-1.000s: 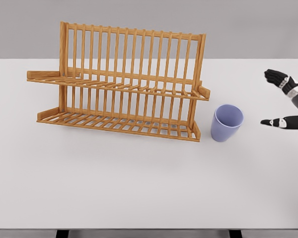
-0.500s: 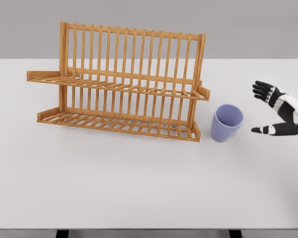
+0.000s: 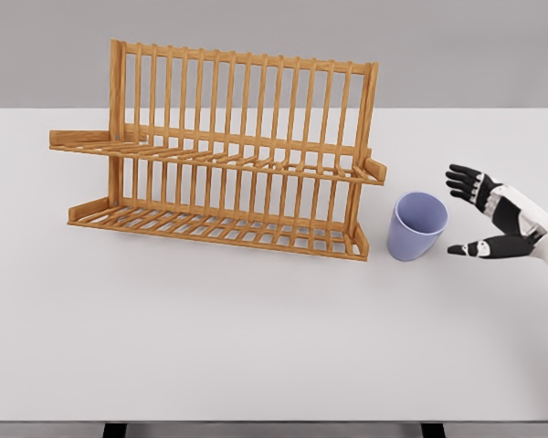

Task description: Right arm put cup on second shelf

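A lilac cup [image 3: 416,226] stands upright on the white table [image 3: 256,338], just right of the wooden dish rack [image 3: 219,151]. The rack has a lower shelf [image 3: 219,228] and an upper shelf [image 3: 210,155], both bare. My right hand [image 3: 458,212] comes in from the right edge and hovers a short way right of the cup, apart from it. Its black fingers [image 3: 466,180] are spread above and the thumb points at the cup from below, so the hand is open and holds nothing. The left arm does not show.
The rack's right end post [image 3: 365,146] and its jutting shelf tip [image 3: 375,170] stand close to the cup's left side. The table's front edge [image 3: 274,422] runs along the bottom of the view.
My right hand has moved left toward the cup and dropped slightly, staying open. The cup and rack have not moved.
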`<move>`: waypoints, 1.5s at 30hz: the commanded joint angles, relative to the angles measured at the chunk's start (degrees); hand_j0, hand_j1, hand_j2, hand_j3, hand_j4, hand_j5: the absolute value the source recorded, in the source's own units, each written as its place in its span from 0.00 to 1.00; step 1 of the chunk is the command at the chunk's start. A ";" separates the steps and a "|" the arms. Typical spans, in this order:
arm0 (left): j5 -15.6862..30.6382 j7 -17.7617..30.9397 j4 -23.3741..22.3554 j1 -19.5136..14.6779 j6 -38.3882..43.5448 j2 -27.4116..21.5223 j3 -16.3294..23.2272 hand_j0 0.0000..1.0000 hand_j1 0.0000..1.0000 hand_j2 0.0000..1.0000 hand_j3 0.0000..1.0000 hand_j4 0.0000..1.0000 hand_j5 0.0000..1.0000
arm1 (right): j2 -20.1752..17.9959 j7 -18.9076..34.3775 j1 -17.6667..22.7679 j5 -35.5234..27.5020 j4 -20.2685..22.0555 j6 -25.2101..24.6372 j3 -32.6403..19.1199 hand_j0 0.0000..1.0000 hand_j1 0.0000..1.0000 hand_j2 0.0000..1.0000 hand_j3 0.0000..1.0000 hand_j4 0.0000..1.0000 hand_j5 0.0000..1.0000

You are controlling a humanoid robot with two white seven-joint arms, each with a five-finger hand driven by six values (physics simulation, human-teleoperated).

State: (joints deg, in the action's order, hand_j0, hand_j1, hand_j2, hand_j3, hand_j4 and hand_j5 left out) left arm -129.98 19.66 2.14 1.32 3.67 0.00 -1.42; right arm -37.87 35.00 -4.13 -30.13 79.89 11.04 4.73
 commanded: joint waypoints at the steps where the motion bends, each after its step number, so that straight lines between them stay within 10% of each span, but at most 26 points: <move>1: -0.02 0.02 -0.03 0.00 0.03 0.00 0.01 1.00 1.00 1.00 1.00 1.00 1.00 | -0.01 0.00 0.00 -0.37 0.01 -0.05 1.07 1.00 1.00 1.00 1.00 1.00 1.00; 45: -0.02 0.02 -0.03 0.00 0.03 0.00 0.01 1.00 1.00 1.00 1.00 1.00 1.00 | 3.77 0.00 -2.81 0.07 -1.22 -0.05 5.64 1.00 1.00 1.00 1.00 1.00 1.00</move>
State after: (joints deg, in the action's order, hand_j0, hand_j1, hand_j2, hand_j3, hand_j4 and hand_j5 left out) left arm -129.98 19.66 2.13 1.32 3.67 0.00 -1.42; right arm -34.07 35.00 -6.86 -29.76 78.62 11.01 10.14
